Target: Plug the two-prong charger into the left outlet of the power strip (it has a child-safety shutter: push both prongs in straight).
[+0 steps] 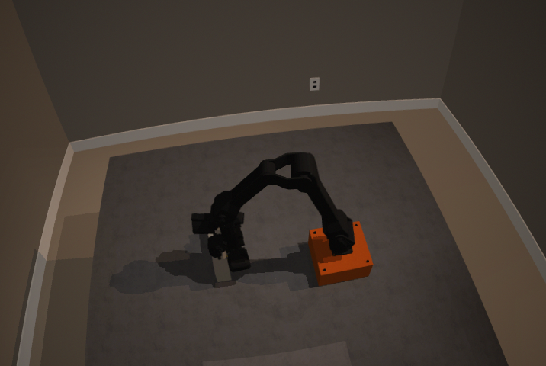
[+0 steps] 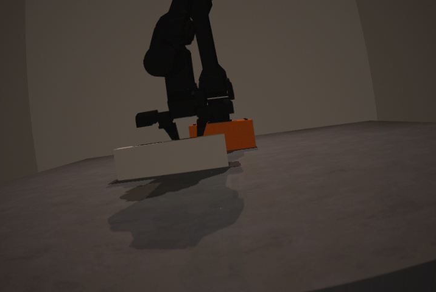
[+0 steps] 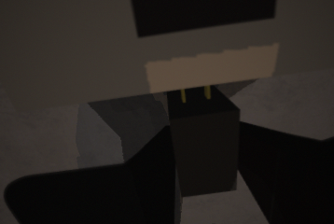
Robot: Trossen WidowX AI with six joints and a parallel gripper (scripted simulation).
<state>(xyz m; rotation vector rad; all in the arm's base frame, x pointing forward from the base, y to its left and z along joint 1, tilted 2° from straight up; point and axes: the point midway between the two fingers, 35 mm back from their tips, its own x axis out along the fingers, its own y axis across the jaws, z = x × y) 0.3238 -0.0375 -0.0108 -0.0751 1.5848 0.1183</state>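
Wrist view: the gripper has its jaws pinching the dark rectangular charger, which sits at centre frame between the two black fingers. Two yellow prongs project from the charger's upper end toward the pale power strip, which lies across the upper centre of the frame. The prong tips appear to meet the lower edge of the strip's lit face; whether they have entered a slot cannot be told. No outlet openings can be made out on the strip here.

Exterior view: the power strip rests on the dark bench at centre left, long side to the camera. The gripper points down at its top edge, with the fingers reaching just behind that edge. The orange base block stands behind the strip, to the right.

Top view: the arm arches from the orange base block at centre right to the strip at lower centre, largely covering it.
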